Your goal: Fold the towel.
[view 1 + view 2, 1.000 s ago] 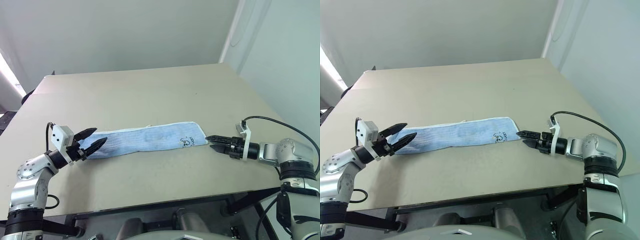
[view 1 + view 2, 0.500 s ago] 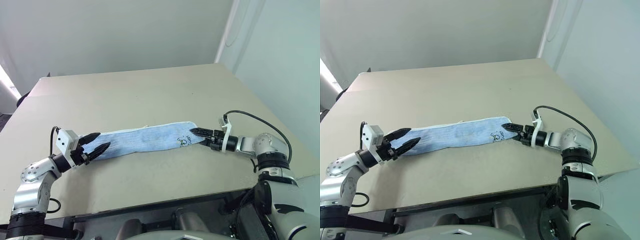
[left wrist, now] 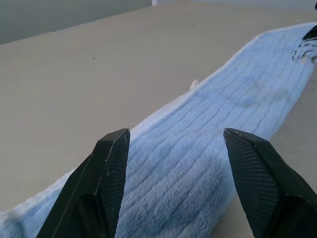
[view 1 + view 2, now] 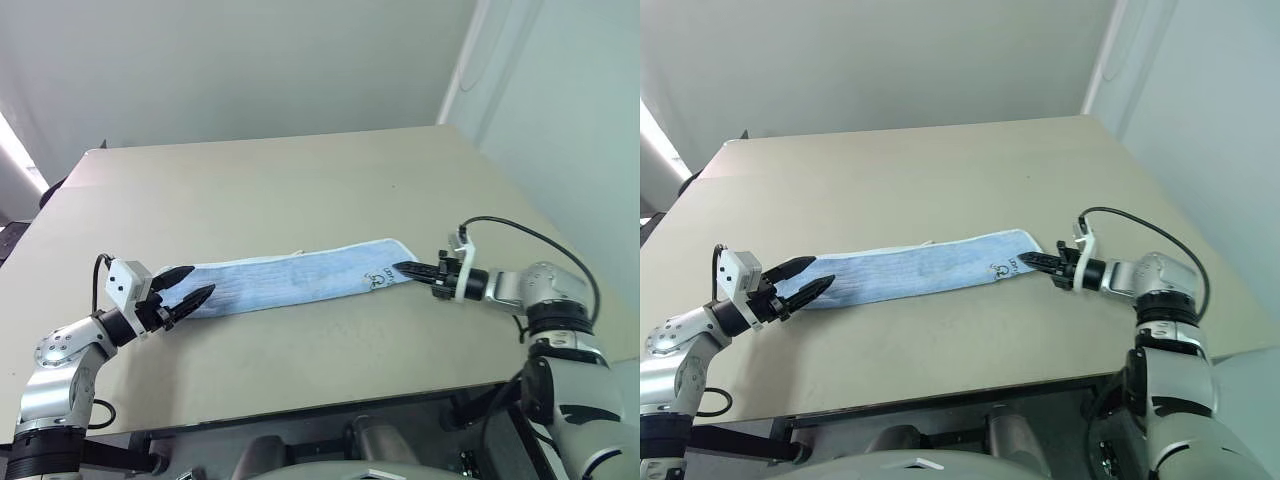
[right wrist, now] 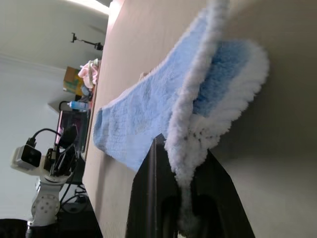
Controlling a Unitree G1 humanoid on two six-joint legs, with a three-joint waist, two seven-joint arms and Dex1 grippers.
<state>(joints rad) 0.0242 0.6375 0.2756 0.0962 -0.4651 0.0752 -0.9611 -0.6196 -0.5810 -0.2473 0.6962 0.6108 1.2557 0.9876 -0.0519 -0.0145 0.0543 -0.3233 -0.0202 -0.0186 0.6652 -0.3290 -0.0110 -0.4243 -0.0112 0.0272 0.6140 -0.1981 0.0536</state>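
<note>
Towel (image 4: 300, 279) lying as a long narrow strip across the table (image 4: 300, 190), seemingly folded lengthwise already; end-to-end fold not yet done, by the look of it. Emblem end being pinched by the right gripper (image 4: 412, 270), fingers clamped on the white edging. Far end sitting beneath the spread fingers of the left gripper (image 4: 185, 284), hovering above the cloth without squeezing it.

Beige table (image 4: 300, 190); perhaps clutter (image 5: 81, 82) beyond
</note>
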